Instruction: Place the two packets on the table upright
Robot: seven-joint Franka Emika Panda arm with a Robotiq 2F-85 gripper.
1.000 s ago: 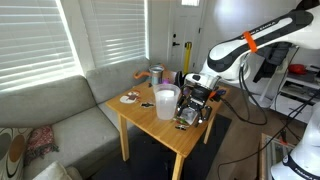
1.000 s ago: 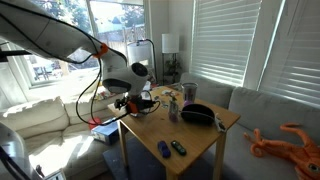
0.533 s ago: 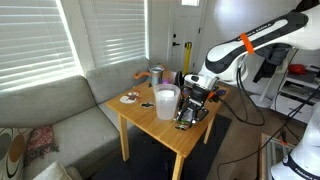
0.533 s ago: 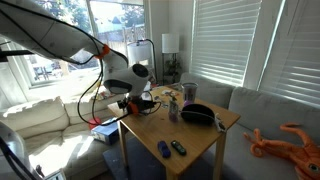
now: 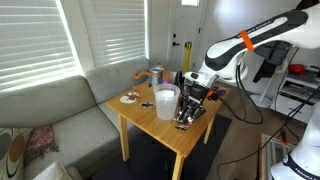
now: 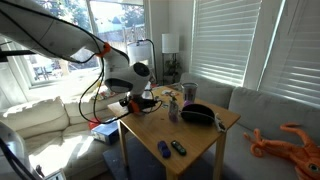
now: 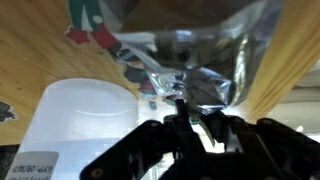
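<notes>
In the wrist view a silvery, crinkled packet [image 7: 205,45] lies on the light-wood table [image 7: 275,75]. My gripper [image 7: 196,106] has its dark fingers drawn in on the packet's near edge. A printed sticker [image 7: 95,30] in red and green lies flat further back, beside the white cup [image 7: 85,125]. In both exterior views the gripper [image 5: 187,112] [image 6: 140,103] points down at the table's edge. In an exterior view it is right next to the cup [image 5: 166,102], with the packet [image 5: 184,121] under it.
A can [image 5: 157,74], an orange thing [image 5: 139,75] and a round coaster [image 5: 130,98] sit at the table's back. A black bowl [image 6: 197,115] and two small dark items [image 6: 170,149] lie on the table [image 6: 200,140]. A grey sofa [image 5: 60,115] flanks it.
The jaws have come together from wide open onto the packet's edge. The arm has stayed nearly in place over the table's edge.
</notes>
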